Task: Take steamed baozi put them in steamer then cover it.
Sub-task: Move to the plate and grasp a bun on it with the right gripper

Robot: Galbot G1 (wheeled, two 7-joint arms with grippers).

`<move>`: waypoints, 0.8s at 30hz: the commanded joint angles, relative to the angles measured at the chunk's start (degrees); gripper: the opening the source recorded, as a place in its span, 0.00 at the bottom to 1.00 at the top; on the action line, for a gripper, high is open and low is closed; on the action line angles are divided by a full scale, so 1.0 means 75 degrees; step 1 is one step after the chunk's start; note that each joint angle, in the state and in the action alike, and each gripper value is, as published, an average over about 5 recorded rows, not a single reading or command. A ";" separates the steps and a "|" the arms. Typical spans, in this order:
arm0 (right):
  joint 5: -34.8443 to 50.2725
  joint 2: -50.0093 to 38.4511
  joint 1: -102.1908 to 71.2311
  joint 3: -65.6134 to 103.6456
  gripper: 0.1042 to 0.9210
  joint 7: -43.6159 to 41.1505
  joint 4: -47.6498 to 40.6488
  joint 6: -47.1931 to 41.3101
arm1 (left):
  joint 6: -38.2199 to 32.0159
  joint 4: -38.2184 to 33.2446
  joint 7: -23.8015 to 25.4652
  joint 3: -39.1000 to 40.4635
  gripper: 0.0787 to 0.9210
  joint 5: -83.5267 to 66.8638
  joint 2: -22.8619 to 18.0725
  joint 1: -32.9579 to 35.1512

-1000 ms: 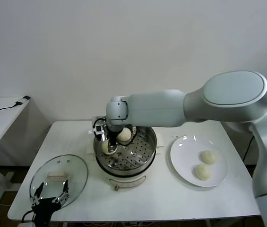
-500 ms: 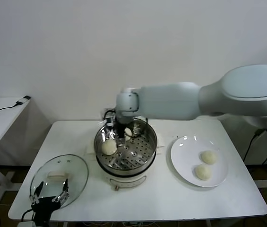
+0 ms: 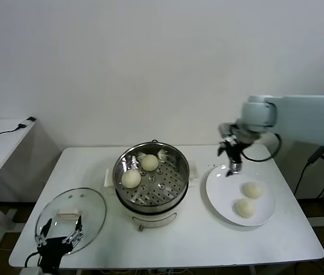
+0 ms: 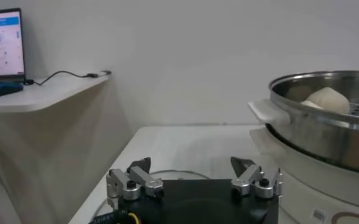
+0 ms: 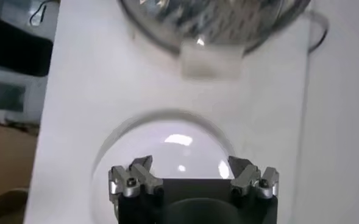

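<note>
The steamer [image 3: 174, 184] stands mid-table with two steamed baozi [image 3: 131, 179] [image 3: 149, 162] on its perforated tray. Two more baozi [image 3: 253, 190] [image 3: 245, 208] lie on the white plate [image 3: 222, 183] to its right. My right gripper [image 3: 233, 163] hangs open and empty over the plate's far left edge; in the right wrist view the gripper [image 5: 190, 164] is above the plate [image 5: 167, 131]. The cover [image 3: 90, 212] lies flat at the front left. My left gripper [image 3: 62, 238] is parked open at the cover's near edge, and the left wrist view shows the gripper [image 4: 191, 167] empty.
The white table [image 3: 207, 240] carries everything; its front edge runs just below the cover and the plate. A second small white table [image 3: 1, 137] with a cable stands off to the left. The steamer's side handle [image 5: 208, 61] faces the plate.
My right arm has left the steamer and swung right to the plate. The baozi it held now lies in the steamer, and the gripper has opened. The left arm has not moved.
</note>
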 commanded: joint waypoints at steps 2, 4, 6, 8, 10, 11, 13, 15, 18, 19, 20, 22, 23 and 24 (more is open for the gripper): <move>-0.1942 -0.2106 -0.2324 0.0931 0.88 -0.0110 -0.0092 0.0234 | 0.0013 0.0002 -0.0003 -0.0001 0.88 0.0019 -0.0022 0.0006; -0.2064 -0.2024 -0.2775 0.1352 0.88 -0.0073 -0.0335 0.0200 | 0.0007 0.0001 -0.0004 -0.0002 0.88 0.0038 -0.0038 0.0014; -0.2157 -0.1925 -0.3126 0.1677 0.88 -0.0054 -0.0542 0.0178 | -0.0003 0.0000 -0.0005 -0.0003 0.88 0.0058 -0.0055 0.0028; -0.2197 -0.1834 -0.3385 0.1901 0.88 -0.0028 -0.0693 0.0152 | -0.0015 0.0000 -0.0009 -0.0010 0.88 0.0070 -0.0075 0.0048; -0.2185 -0.1765 -0.3612 0.2115 0.88 0.0010 -0.0793 0.0110 | -0.0027 0.0000 -0.0014 -0.0017 0.88 0.0072 -0.0090 0.0069; -0.2174 -0.1731 -0.3725 0.2228 0.88 0.0034 -0.0835 0.0085 | -0.0033 0.0000 -0.0016 -0.0019 0.88 0.0072 -0.0096 0.0082; -0.2166 -0.1672 -0.3905 0.2402 0.88 0.0074 -0.0875 0.0034 | -0.0046 0.0000 -0.0020 -0.0020 0.88 0.0072 -0.0104 0.0105; -0.2180 -0.1626 -0.4021 0.2490 0.88 0.0121 -0.0889 -0.0010 | -0.0049 0.0000 -0.0023 -0.0019 0.88 0.0072 -0.0111 0.0124; -0.2189 -0.1559 -0.4210 0.2633 0.88 0.0251 -0.0940 -0.0099 | -0.0050 0.0000 -0.0027 -0.0017 0.88 0.0073 -0.0118 0.0134; -0.2185 -0.1532 -0.4291 0.2708 0.88 0.0303 -0.0967 -0.0134 | -0.0051 0.0000 -0.0027 -0.0017 0.88 0.0075 -0.0118 0.0136; -0.2182 -0.1508 -0.4364 0.2785 0.88 0.0347 -0.0990 -0.0165 | -0.0052 0.0000 -0.0028 -0.0016 0.88 0.0076 -0.0117 0.0137; -0.2183 -0.1446 -0.4512 0.2963 0.88 0.0430 -0.1044 -0.0223 | -0.0054 0.0001 -0.0028 -0.0013 0.88 0.0082 -0.0115 0.0140; -0.2182 -0.1409 -0.4572 0.3043 0.88 0.0469 -0.1071 -0.0245 | -0.0055 0.0001 -0.0029 -0.0012 0.88 0.0085 -0.0115 0.0141; -0.2177 -0.1371 -0.4622 0.3114 0.88 0.0503 -0.1098 -0.0268 | -0.0055 0.0001 -0.0030 -0.0010 0.88 0.0088 -0.0114 0.0142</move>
